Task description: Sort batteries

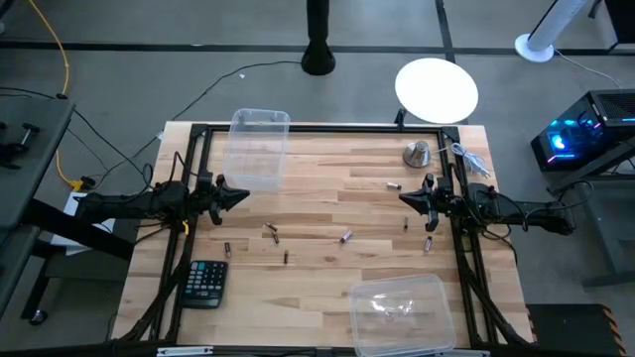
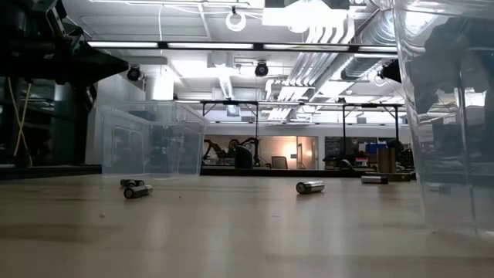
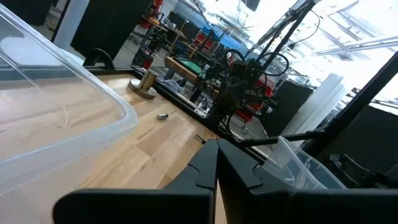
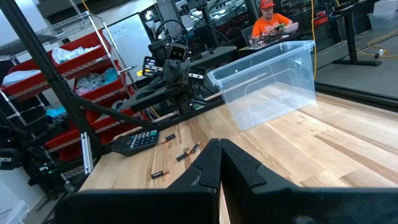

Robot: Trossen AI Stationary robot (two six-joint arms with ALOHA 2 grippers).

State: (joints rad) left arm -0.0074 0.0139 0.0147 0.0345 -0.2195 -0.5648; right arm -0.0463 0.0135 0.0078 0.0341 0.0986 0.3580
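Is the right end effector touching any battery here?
Apart. The high view shows the right end effector clear of the nearest batteries, with bare wood between; its fingers look shut.

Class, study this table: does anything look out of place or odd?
Yes: the batteries lie scattered loose across the table, pointing different ways, none visibly in either clear bin.

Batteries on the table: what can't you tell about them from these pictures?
- Kind and label: in the high view the batteries are too small to read.
- Full count: the low view shows only a few; the near clear bin blocks its right side.
- Wrist views: the left tool and the right tool hide the table just ahead.
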